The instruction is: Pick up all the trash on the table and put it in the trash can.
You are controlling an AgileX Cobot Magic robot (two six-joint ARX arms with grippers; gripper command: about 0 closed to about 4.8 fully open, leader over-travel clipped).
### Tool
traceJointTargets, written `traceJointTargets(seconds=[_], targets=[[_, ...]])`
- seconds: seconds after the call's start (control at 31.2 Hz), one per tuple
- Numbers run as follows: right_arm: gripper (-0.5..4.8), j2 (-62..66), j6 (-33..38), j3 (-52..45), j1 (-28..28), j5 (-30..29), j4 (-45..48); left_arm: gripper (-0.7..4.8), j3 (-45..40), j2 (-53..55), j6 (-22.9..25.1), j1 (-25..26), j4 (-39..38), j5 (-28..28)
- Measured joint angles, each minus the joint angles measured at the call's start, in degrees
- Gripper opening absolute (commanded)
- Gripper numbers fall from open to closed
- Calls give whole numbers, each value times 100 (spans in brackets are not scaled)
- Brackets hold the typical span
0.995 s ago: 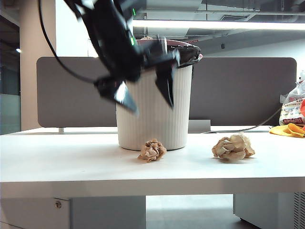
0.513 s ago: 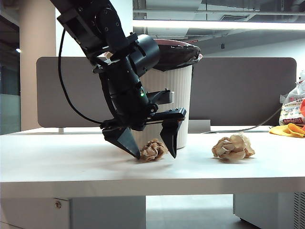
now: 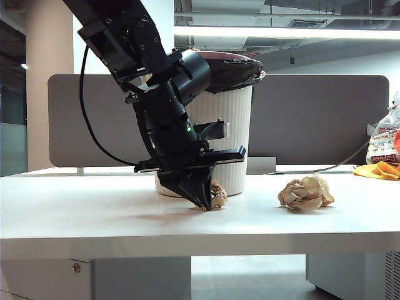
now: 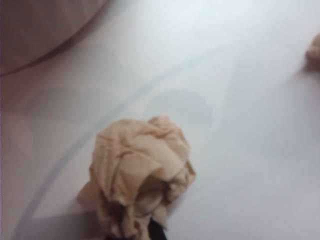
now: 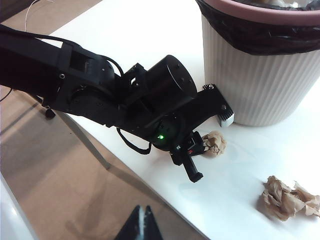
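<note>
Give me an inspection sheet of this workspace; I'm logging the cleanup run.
Surface: wide white table, bare at the front.
Job's things: small crumpled tan paper ball by the base of the tall ribbed off-white trash can; larger, paler crumpled paper ball lies apart, untouched.
Clutter: printed white plastic bag and yellow cloth-like item at the far right edge.
Grippers: left gripper down at the table, closed on the small ball; right gripper shut, empty, hanging off the table's front.
Cables: black cable looping off the left arm; grey cable along the back.
Surroundings: grey-brown divider panel, ceiling lights.
</note>
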Motion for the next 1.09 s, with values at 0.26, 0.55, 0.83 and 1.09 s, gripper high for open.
traceJointTargets(seconds=[0.26, 0.55, 0.83, 1.09], targets=[[-8, -15, -59, 2, 0, 2, 55, -5, -17, -852, -7, -11, -328, 166], [-8, -229, -70, 42, -2, 302, 728, -5, 4, -2715, 269, -11, 1163, 138], [-8, -199, -28, 63, -4, 452, 1971, -5, 1344, -2376, 660, 704, 1375, -315], [-8, -74, 70, 68, -2, 450, 2061, -3, 2651, -1191, 662, 1123, 817, 262]])
